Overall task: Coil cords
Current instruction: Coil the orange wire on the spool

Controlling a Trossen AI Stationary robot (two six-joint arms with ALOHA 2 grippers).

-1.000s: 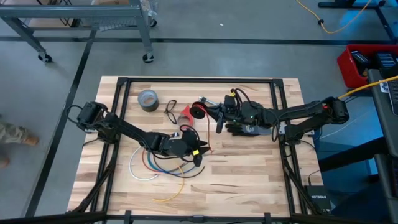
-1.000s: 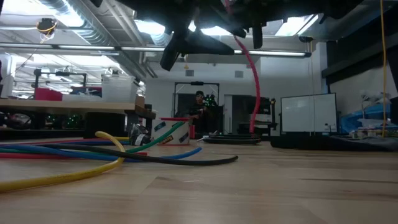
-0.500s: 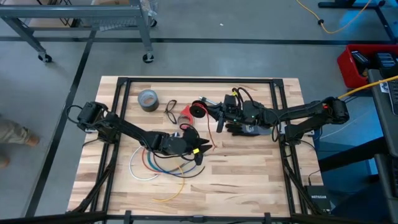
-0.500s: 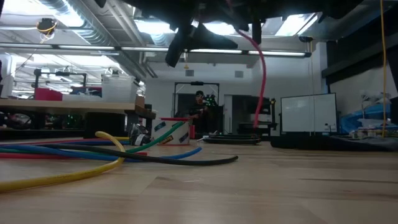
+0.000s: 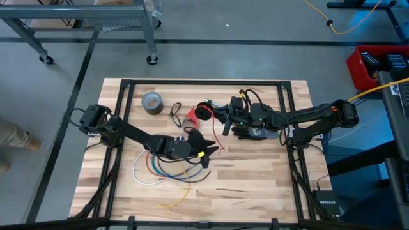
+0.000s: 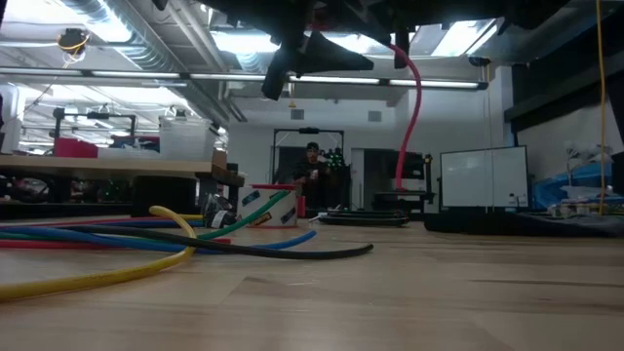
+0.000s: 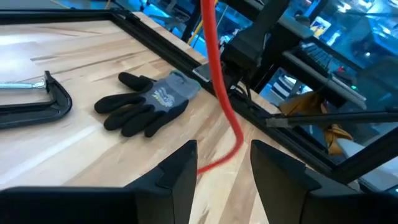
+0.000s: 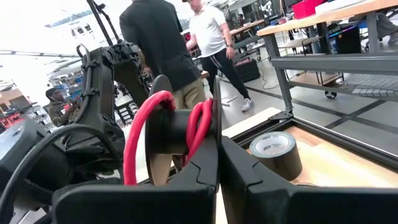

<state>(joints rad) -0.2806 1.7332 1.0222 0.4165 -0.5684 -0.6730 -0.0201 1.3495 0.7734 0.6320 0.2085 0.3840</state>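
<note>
The small black spool with red wire wound on it hangs above the table's far middle, with my right gripper shut on it. From it the thin red wire hangs down, its free end in the air above the table. In the left wrist view this wire runs down just beyond my left gripper. That gripper is open, and the wire's lower bend hangs above the wood in line with its gap. I cannot see it touch the wire. In the high view my left gripper is at the table's middle. My right gripper pinches the spool's thin black flange between its two fingers, at the flange's rim. The fingers come in level from the table's right side. The spool is lifted clear of the table, its flanges on edge and its wound hub beside the fingers.
A grey tape roll, a red cone piece and a black loop lie at the far left. A dark glove lies under my right arm, near a black clamp. A fanned bundle of coloured wires lies near left. People stand beyond the table.
My left gripper has tipped upward a little while rising and shifting slightly, its fingers still open. The hanging red wire has swung slightly sideways. The spool and my right gripper have risen slightly.
</note>
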